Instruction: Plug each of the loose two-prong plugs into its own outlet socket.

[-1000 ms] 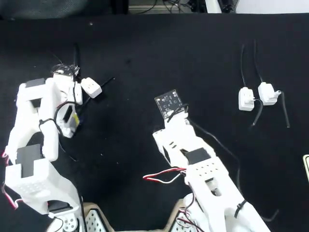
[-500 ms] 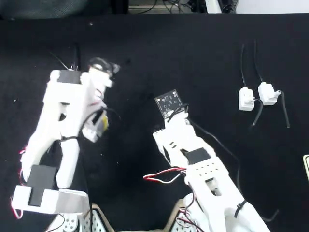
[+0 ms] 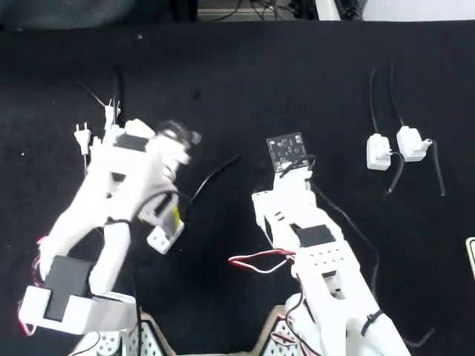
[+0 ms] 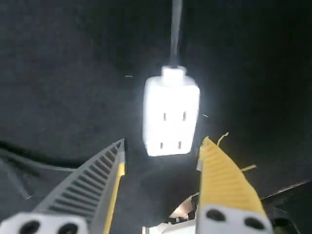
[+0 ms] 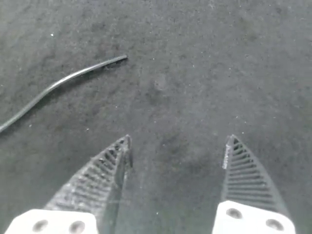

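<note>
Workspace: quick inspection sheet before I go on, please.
Surface: black cloth, flat.
Job's things: white outlet ahead of the left tool; two white blocks at far right; two small plugs at far left.
Clutter: pale item cut off by the right edge, unidentifiable.
Tools: left tool open, one jaw on each side of the outlet; right tool open over bare cloth.
Cables: black cord between the arms; a cord on each block.
Surroundings: cables beyond the far edge.
</note>
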Action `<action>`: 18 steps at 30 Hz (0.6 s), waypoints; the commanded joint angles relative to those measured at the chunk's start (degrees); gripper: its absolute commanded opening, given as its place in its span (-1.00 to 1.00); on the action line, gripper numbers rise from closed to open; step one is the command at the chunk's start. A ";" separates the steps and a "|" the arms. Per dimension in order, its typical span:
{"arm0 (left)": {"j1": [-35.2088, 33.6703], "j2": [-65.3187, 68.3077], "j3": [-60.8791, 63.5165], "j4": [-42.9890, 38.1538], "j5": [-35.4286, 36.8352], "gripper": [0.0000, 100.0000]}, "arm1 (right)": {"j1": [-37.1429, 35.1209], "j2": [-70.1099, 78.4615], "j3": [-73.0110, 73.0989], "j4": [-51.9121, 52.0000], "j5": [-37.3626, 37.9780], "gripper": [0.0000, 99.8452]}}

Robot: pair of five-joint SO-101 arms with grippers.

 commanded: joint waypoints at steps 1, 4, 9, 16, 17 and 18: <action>-8.13 -2.11 -12.00 4.92 0.35 -0.52 | 1.23 -1.89 -1.63 -1.32 -0.26 -0.43; -14.20 -1.41 -14.90 4.13 -3.25 -0.53 | 1.23 -1.89 -1.63 -1.32 -0.35 -0.43; -19.03 1.41 -4.00 -4.57 -6.33 -0.53 | 1.41 -1.89 -1.63 -1.49 -0.53 -0.43; -12.35 0.09 7.52 -6.86 -5.98 -0.56 | 7.12 -1.98 -3.21 -1.67 -0.79 -0.43; -10.42 -0.44 8.48 -7.21 -4.66 -0.56 | 7.91 -1.98 -3.38 -1.67 -1.41 -0.43; -8.22 -0.88 9.36 -7.91 -3.08 -0.57 | 8.44 -1.98 -3.65 -1.49 -2.37 -0.43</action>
